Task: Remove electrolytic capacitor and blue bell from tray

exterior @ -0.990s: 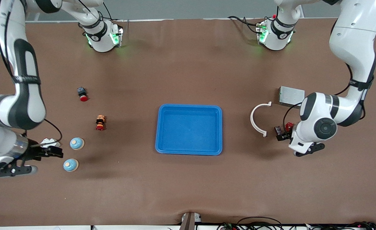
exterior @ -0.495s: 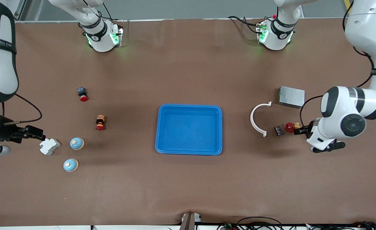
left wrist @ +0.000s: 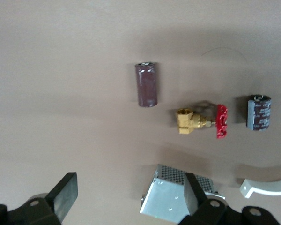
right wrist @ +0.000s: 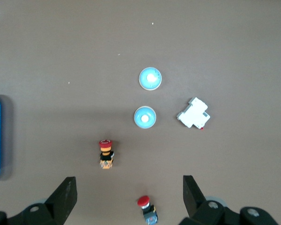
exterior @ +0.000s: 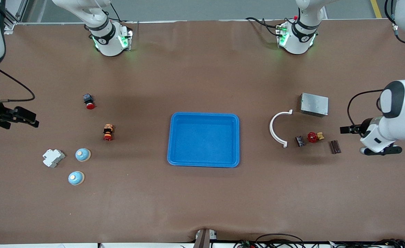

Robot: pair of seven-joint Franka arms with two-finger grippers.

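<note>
Two blue bells (exterior: 83,154) (exterior: 75,178) sit near the right arm's end, beside a white breaker (exterior: 53,157); the right wrist view shows both bells (right wrist: 150,78) (right wrist: 144,116). A brown capacitor (exterior: 335,146) and a black capacitor (exterior: 299,141) lie near the left arm's end; both show in the left wrist view (left wrist: 147,85) (left wrist: 259,112). The blue tray (exterior: 174,139) is empty at mid-table. My left gripper (exterior: 347,130) (left wrist: 129,201) is open and empty, over the table beside the brown capacitor. My right gripper (exterior: 30,120) (right wrist: 129,199) is open and empty, high over the table.
A red valve (exterior: 313,137), a white arc (exterior: 278,128) and a metal box (exterior: 314,104) lie by the capacitors. A red push button (exterior: 88,101) and an emergency-stop switch (exterior: 108,132) lie between the bells and the right arm's base.
Both arms have drawn back toward their own ends of the table. The left gripper moved off the capacitors, uncovering the brown one. The right gripper moved away from the breaker and bells.
</note>
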